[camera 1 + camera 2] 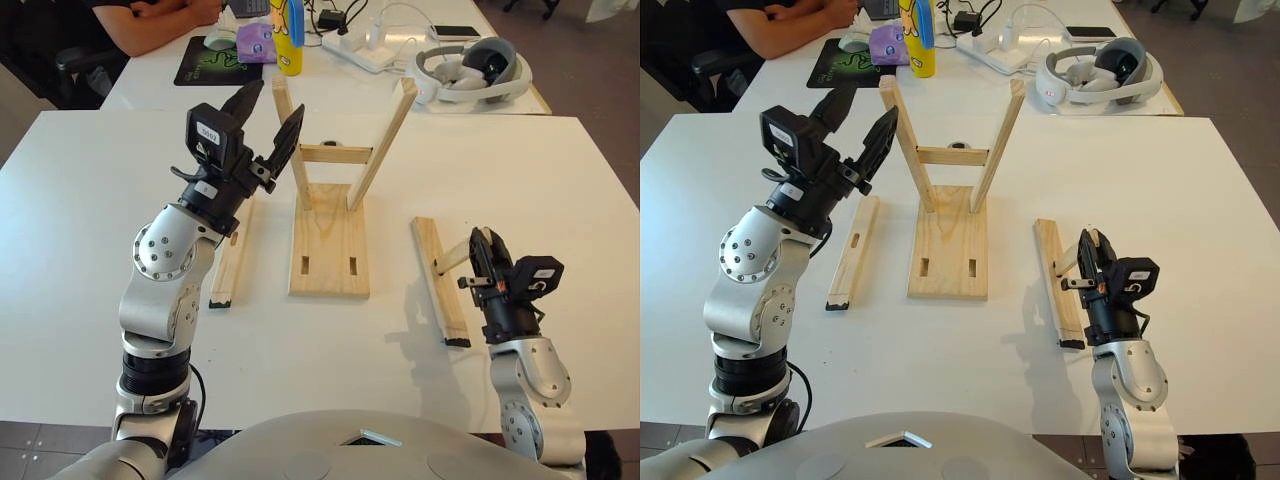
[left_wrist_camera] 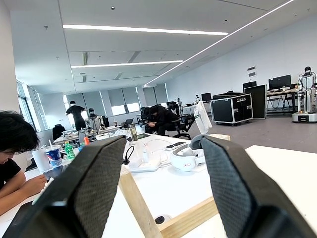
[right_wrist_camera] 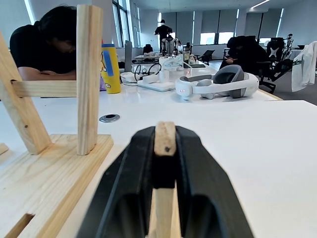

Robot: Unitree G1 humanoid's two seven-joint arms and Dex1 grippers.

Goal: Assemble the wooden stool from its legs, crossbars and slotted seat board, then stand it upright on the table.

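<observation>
Halfway through, judging by the board [image 1: 328,240] lying flat with two standing legs [image 1: 386,135] seated at its far end and tied by a crossbar [image 1: 335,154]. At the board's near end: two empty slots [image 1: 303,265]. Left of the board, flat on the table: a loose leg [image 1: 228,275]. Right of the board, also flat: another leg [image 1: 443,290], with a second crossbar [image 1: 455,260] seemingly plugged into it and angling upward.

Clamped on that second crossbar, just right of the board: right gripper [image 1: 483,240], closed tight around the stick's free end. Raised over the board's far left corner: left gripper [image 1: 275,105], spread wide, holding nothing, close beside the left standing leg but apparently not touching it.

Step in hand, most likely: building the second leg pair. Next, probably: steady the held crossbar, fetch the loose leg from left of the board, press it onto the crossbar's free end, then seat the pair in the empty slots. Calls for square alignment, and for care not to knock the standing legs with the wide left fingers.
</observation>
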